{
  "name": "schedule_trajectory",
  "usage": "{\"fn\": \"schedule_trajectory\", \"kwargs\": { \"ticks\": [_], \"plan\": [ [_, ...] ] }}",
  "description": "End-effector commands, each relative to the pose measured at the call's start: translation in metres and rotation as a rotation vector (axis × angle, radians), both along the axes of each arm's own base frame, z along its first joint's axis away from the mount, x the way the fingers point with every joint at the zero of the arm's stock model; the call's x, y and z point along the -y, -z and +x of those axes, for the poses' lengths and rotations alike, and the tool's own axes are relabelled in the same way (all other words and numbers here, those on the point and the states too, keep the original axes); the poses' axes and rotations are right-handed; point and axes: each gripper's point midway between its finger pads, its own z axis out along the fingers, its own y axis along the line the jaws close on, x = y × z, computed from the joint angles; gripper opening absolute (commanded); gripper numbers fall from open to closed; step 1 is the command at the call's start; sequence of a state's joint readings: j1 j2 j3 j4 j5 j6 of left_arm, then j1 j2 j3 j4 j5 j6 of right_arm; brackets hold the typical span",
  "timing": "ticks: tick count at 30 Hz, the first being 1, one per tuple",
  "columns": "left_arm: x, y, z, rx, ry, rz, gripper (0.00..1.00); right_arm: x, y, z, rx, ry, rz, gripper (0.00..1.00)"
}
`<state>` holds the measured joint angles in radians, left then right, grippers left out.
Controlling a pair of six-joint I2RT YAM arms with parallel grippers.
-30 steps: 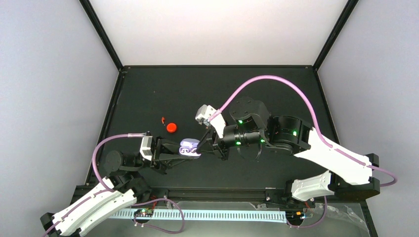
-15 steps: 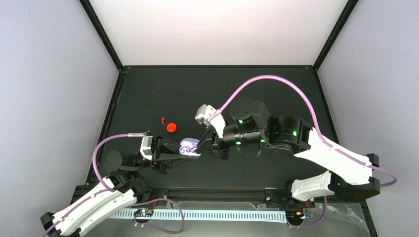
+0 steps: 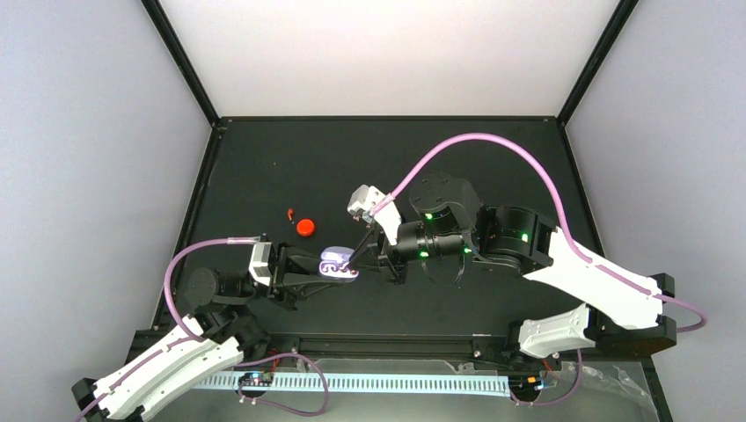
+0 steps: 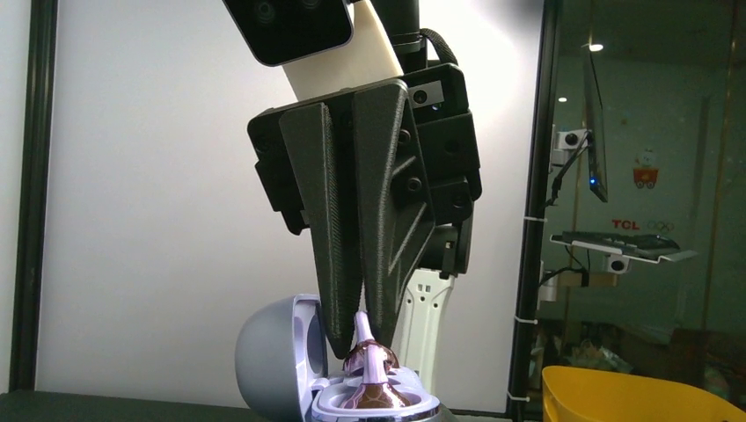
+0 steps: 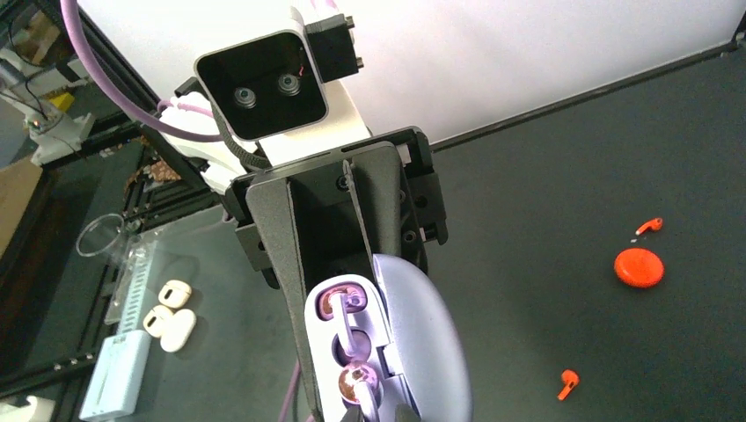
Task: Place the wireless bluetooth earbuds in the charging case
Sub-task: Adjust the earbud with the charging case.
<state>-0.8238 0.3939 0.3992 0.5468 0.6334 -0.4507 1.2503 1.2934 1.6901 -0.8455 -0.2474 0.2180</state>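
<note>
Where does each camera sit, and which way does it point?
Top external: overhead, behind the bases, looking down; left arm and right arm show.
Left wrist: low, facing the right gripper pinching a lavender earbud at the open lavender charging case; own fingers unseen.
Right wrist: looks down at the left gripper holding that case.
Wrist views share case, earbud.

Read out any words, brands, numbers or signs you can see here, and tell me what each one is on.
"TCL": on the background wall, left wrist view.
Small emblem right of it and orange sticker above: too blurred to read.
Charging case and lavender earbud: no text visible.
</note>
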Motion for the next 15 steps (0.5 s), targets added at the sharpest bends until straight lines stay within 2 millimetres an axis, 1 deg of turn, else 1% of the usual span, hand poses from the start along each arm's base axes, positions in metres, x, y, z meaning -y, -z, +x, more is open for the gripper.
{"fn": "schedule_trajectory", "kwargs": {
  "ticks": [1, 4, 7, 12, 15],
  "plan": [
    [-0.005, -0.011, -0.008, 0.035, 0.022, -0.031, 0.02, -0.003, -0.006, 0.001, 0.008, -0.006, 0.023, 0.07],
    [-0.006, -0.011, -0.009, 0.041, 0.021, -0.033, 0.01, -0.001, -0.005, 0.0, 0.018, -0.009, 0.014, 0.01],
    [-0.006, -0.011, -0.01, 0.042, 0.023, -0.033, 0.02, 0.002, -0.003, 0.0, 0.029, -0.017, -0.003, 0.01],
    [-0.007, -0.012, -0.011, 0.045, 0.022, -0.035, 0.02, 0.007, 0.007, 0.0, 0.056, -0.028, -0.059, 0.01],
    [-0.008, -0.012, -0.011, 0.047, 0.02, -0.038, 0.02, 0.01, 0.008, -0.001, 0.076, -0.039, -0.072, 0.01]
  ]
}}
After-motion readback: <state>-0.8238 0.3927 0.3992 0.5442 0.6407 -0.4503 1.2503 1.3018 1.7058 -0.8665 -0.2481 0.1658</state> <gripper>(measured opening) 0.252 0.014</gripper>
